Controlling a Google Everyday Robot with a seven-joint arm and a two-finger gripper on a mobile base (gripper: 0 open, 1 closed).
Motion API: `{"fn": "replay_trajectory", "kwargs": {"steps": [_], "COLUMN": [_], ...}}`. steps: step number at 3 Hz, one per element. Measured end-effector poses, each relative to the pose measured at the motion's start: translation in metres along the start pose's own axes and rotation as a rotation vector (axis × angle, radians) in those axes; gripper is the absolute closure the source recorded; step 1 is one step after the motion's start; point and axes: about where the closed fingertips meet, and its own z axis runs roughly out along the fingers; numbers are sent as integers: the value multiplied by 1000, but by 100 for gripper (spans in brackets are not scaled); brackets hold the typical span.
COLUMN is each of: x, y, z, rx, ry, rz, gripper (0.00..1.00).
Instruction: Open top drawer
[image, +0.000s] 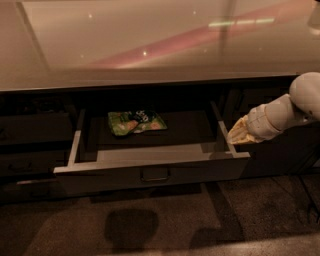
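The top drawer (150, 176) stands pulled out from under the countertop, its grey front with a small loop handle (155, 174) facing me. Inside lies a green snack bag (135, 121) on the dark drawer floor. My gripper (236, 135) comes in from the right on a white arm (290, 107) and sits just outside the drawer's right side wall, near its front corner. Nothing shows in its grasp.
A glossy beige countertop (150, 45) spans the top. Shut, narrower drawer fronts (35, 145) stand to the left of the open drawer. A dark cabinet front (280, 150) is behind the arm at right. Dark speckled floor (150, 225) lies below.
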Motion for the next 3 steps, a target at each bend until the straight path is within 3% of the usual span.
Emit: {"fn": "replay_trajectory", "kwargs": {"steps": [1,2,3], "x": [1,22,17], "y": [-5,-10,-22], "z": [7,29,41], "rx": [-31,-107,-129], "ry": [30,67,110], "rz": [5,52,50], "gripper": [100,100,100]}}
